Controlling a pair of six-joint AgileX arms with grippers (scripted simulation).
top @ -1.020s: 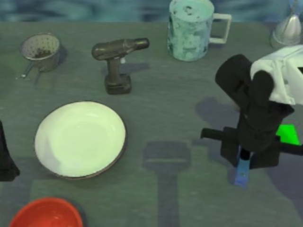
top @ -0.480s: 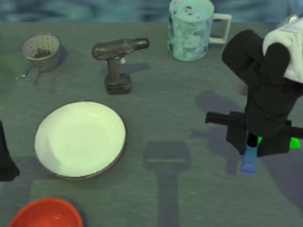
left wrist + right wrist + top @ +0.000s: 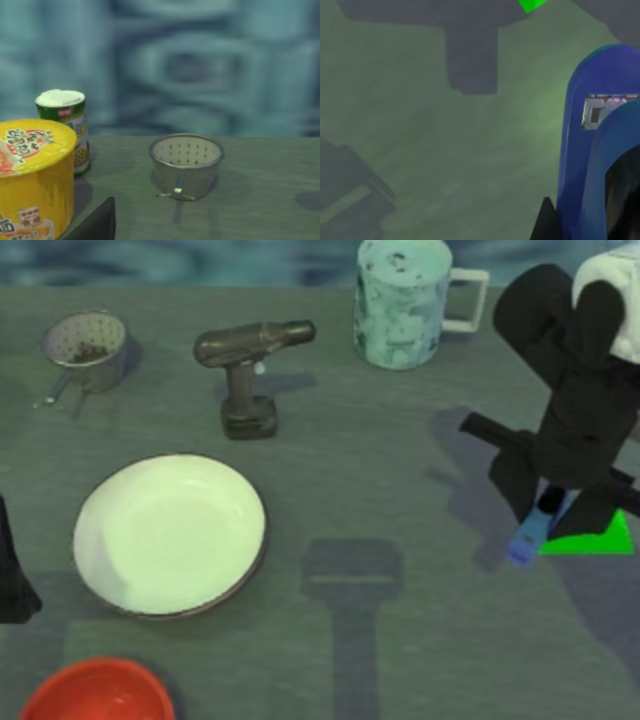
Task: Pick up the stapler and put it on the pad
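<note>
One plate (image 3: 170, 535), one drill (image 3: 245, 375), one mug (image 3: 405, 302)

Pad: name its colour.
Bright green pad, best in the top view, partly under the right tool.

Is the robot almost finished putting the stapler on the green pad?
Nearly. Done: the stapler is picked up, held by the right gripper above the table. In hand: it hangs at the edge of the pad, only partly over it. Left: lower it onto the pad and let go. The left arm sits parked at the table's left edge.
</note>
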